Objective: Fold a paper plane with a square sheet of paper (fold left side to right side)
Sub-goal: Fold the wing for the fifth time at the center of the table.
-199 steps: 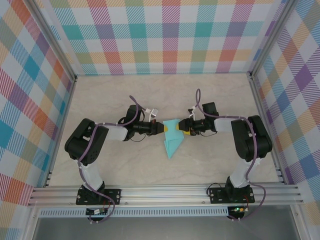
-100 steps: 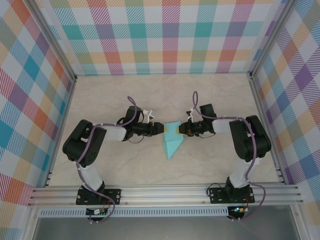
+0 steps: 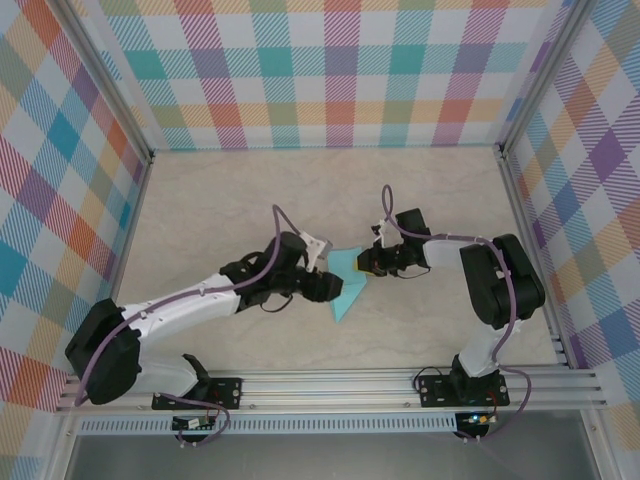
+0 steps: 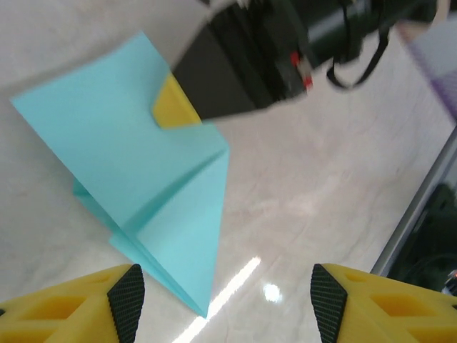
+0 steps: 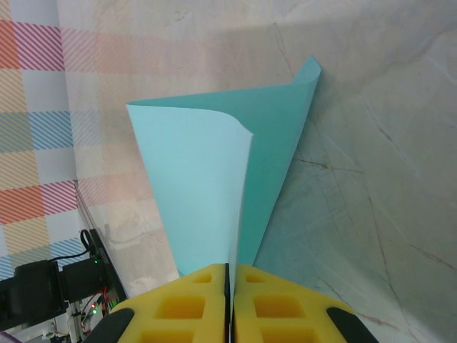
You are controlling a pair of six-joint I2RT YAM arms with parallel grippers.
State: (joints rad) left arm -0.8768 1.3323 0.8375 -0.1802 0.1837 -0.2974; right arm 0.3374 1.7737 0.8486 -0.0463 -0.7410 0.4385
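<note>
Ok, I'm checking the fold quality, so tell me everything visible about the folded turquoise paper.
The folded turquoise paper is thin, plain and unmarked, a narrow kite-shaped dart of layered flaps with sharp creases, its pointed tip towards the arm bases. It lies on the pale marbled table, one flap curling upward. The right pincer is shut on its far edge; the left pincer stands open close on its left.

We see a pale, marble-patterned table (image 3: 220, 200) across the middle of the top view, its surface glossy enough to show a bright light spot in the left wrist view. Just right of centre lies the paper plane (image 3: 343, 283), folded turquoise paper with its sharp tip pointing toward the lower edge. Its upper flap lifts off the tabletop.
</note>
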